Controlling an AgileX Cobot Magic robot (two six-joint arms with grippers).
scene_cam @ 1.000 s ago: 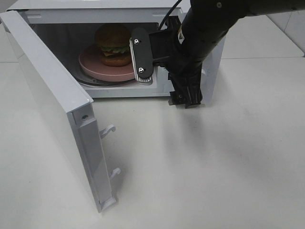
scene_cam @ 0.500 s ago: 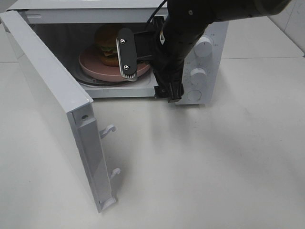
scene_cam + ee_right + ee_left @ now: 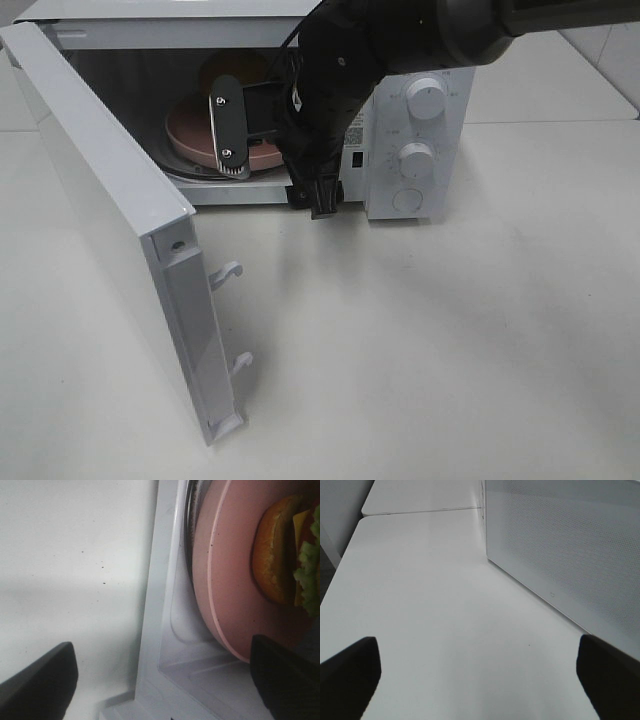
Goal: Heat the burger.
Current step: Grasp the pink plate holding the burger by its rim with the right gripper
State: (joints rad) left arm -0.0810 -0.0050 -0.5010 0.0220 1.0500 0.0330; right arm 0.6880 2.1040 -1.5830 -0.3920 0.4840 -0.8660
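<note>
It looked like a robot lab: a bare white desk (image 3: pixel 450 350) carried only a white microwave (image 3: pixel 415 150).

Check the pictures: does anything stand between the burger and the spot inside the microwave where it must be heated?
Nothing does. The burger already sits on the pink plate inside the microwave. The door hangs open, and the right gripper is at the opening, empty.

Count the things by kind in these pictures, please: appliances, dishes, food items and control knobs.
Microwaves: 1
Pink plates: 1
Burgers: 1
Round control knobs: 3
Total: 6
</note>
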